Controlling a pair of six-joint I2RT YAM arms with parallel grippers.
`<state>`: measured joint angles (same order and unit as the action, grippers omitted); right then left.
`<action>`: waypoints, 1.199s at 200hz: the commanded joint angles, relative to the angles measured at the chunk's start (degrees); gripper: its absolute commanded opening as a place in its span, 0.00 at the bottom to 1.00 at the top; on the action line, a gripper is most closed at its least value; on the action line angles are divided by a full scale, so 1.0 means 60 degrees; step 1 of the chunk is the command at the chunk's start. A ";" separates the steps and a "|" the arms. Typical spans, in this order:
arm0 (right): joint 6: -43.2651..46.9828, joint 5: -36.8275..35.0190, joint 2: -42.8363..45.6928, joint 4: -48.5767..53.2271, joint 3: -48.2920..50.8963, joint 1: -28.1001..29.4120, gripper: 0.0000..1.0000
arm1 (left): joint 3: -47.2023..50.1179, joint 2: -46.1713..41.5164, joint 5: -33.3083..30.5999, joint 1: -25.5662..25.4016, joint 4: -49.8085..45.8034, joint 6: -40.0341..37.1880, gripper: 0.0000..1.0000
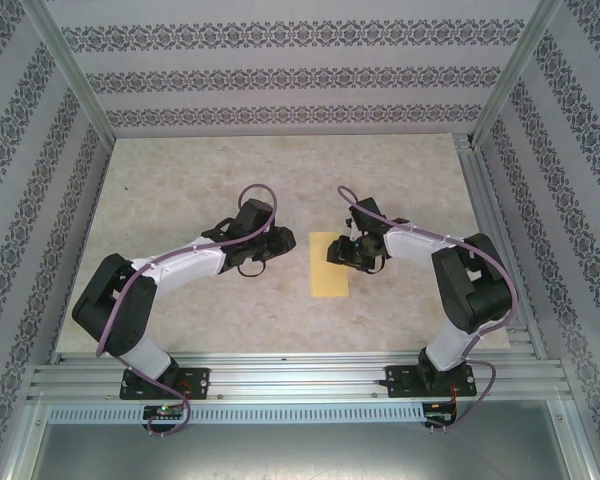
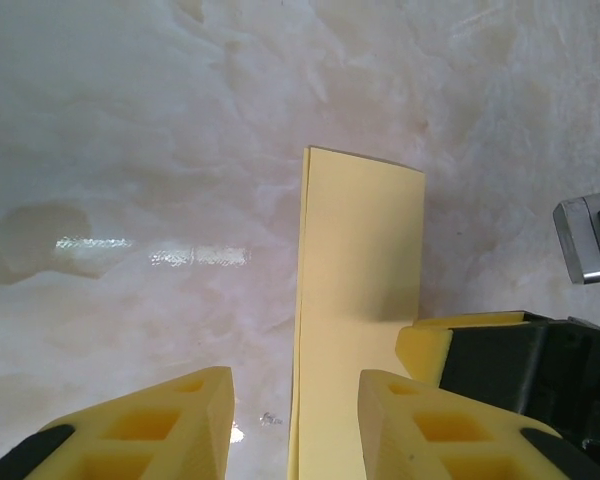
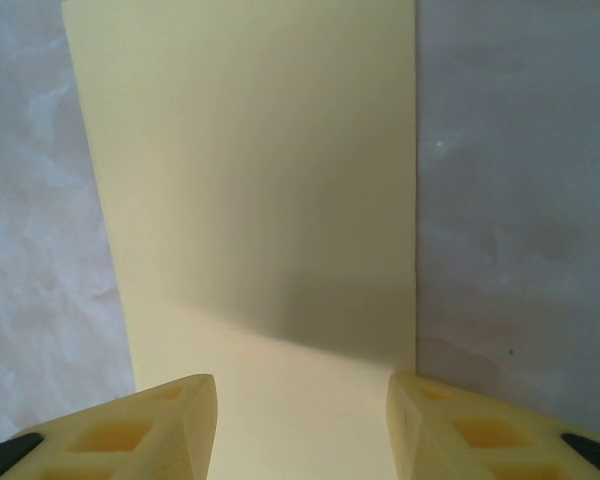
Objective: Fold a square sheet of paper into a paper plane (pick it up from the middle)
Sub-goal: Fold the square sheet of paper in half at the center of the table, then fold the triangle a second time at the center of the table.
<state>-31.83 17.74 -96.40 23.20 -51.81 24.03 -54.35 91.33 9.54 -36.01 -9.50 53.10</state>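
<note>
Paper lies flat on the table, mid-way between the two arms, and shows as a narrow rectangle. Left gripper is just left of the paper's far end, fingers apart, nothing between them. Right gripper is over the paper's far right edge, fingers apart and straddling the paper in the right wrist view; can't tell if they touch it. In the left wrist view the paper runs up from between the left fingers, with a right finger at its right edge.
</note>
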 commanded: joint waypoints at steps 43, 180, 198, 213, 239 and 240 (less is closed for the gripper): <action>-0.0075 -0.1620 0.0687 0.0588 0.0051 0.0080 0.53 | 0.0590 -0.0907 -0.0686 0.0084 0.0063 -0.0349 0.44; -0.0247 -0.0720 -0.0072 0.0318 -0.0444 0.0984 0.52 | 0.0711 -0.1379 -0.1253 0.0149 -0.0310 -0.0530 0.51; -0.0231 -0.0673 -0.0119 0.0373 -0.0574 0.1103 0.53 | 0.0748 -0.1411 -0.1235 0.0185 -0.0336 -0.0542 0.51; -0.0251 -0.0731 -0.0107 0.0426 -0.0680 0.1178 0.53 | 0.0818 -0.1484 -0.1275 0.0213 -0.0323 -0.0530 0.51; 0.0068 -0.1783 -0.0020 0.1346 -0.0982 0.1180 0.54 | 0.0924 -0.1634 -0.1282 0.0270 -0.0349 -0.0566 0.51; 0.0079 -0.1879 -0.0019 0.1398 -0.1007 0.1180 0.54 | 0.0926 -0.1638 -0.1282 0.0265 -0.0364 -0.0563 0.51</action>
<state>-32.49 12.03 -96.40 26.55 -55.18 30.65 -49.87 83.61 2.61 -35.24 -10.46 51.20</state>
